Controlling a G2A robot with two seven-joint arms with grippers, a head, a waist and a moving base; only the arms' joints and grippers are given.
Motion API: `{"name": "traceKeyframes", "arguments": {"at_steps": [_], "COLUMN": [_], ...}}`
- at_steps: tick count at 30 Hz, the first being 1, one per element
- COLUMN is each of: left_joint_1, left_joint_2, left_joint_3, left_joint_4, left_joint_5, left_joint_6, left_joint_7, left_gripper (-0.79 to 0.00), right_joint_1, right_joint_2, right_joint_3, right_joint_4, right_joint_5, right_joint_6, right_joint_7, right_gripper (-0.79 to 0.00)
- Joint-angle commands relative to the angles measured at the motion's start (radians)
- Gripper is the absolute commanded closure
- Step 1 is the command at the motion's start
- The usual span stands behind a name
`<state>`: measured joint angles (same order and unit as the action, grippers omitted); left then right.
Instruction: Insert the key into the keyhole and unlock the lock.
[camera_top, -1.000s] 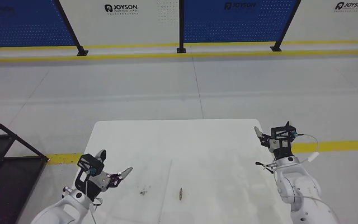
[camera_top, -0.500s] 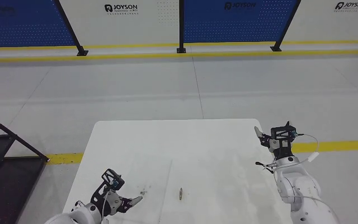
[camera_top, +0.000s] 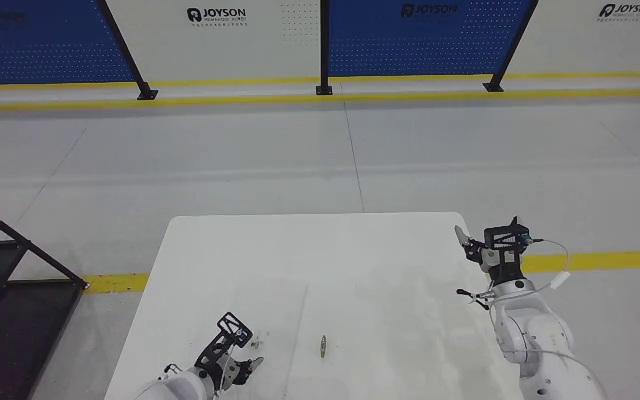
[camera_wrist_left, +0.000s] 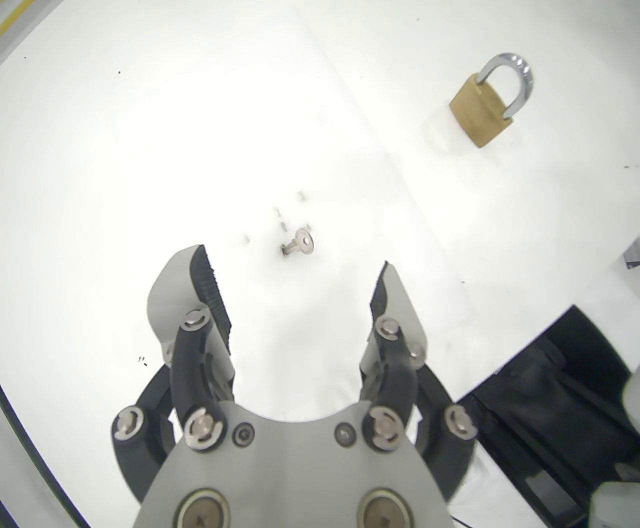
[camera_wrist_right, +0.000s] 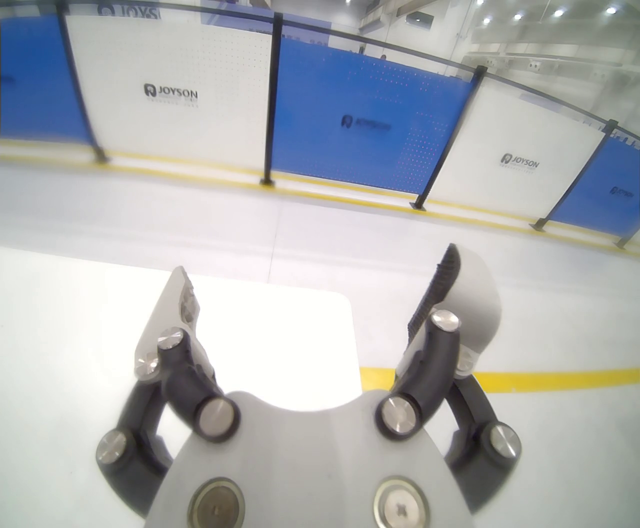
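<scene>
A small silver key lies flat on the white table near its front edge. A brass padlock with its steel shackle shut lies a short way to the key's right; from above the padlock is a small, narrow brownish shape. My left gripper hovers just short of the key, open, with nothing between its fingers; the top view places the left gripper at the table's front left. My right gripper stands open and empty over the table's right edge, and from above the right gripper sits far from both objects.
A black frame stands off the table's left side. Blue and white fence panels line the floor behind. The table's front edge and a dark gap lie close to my left gripper.
My left arm has come down, moving right and toward the front edge, from the table's left side to just beside the key, staying open. The right arm, key and padlock have not moved.
</scene>
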<state>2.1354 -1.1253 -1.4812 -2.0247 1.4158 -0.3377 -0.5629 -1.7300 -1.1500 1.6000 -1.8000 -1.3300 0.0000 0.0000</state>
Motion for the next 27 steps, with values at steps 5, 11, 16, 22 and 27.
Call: {"name": "traceKeyframes", "arguments": {"at_steps": [5, 11, 16, 22, 27], "left_joint_1": [-0.084, -0.129, -0.145, -0.15, -0.151], "left_joint_2": [-0.006, -0.011, -0.012, -0.011, -0.01], "left_joint_3": [0.065, 0.116, 0.131, 0.134, 0.133], "left_joint_4": [0.075, 0.117, 0.128, 0.125, 0.115], "left_joint_5": [0.039, 0.08, 0.085, 0.096, 0.111], "left_joint_6": [0.057, 0.101, 0.115, 0.127, 0.14], "left_joint_7": [-0.014, -0.013, -0.015, -0.013, -0.01], "left_gripper": [-0.409, -0.354, -0.292, -0.148, -0.018], "right_joint_1": [0.0, 0.0, 0.0, 0.0, 0.0], "right_joint_2": [0.0, 0.0, 0.0, 0.0, 0.0], "right_joint_3": [0.0, 0.0, 0.0, 0.0, 0.0], "right_joint_4": [0.0, 0.0, 0.0, 0.0, 0.0], "right_joint_5": [0.0, 0.0, 0.0, 0.0, 0.0], "right_joint_6": [0.0, 0.0, 0.0, 0.0, 0.0], "right_joint_7": [0.0, 0.0, 0.0, 0.0, 0.0], "right_gripper": [-0.785, -0.785, -0.785, -0.785, -0.785]}}
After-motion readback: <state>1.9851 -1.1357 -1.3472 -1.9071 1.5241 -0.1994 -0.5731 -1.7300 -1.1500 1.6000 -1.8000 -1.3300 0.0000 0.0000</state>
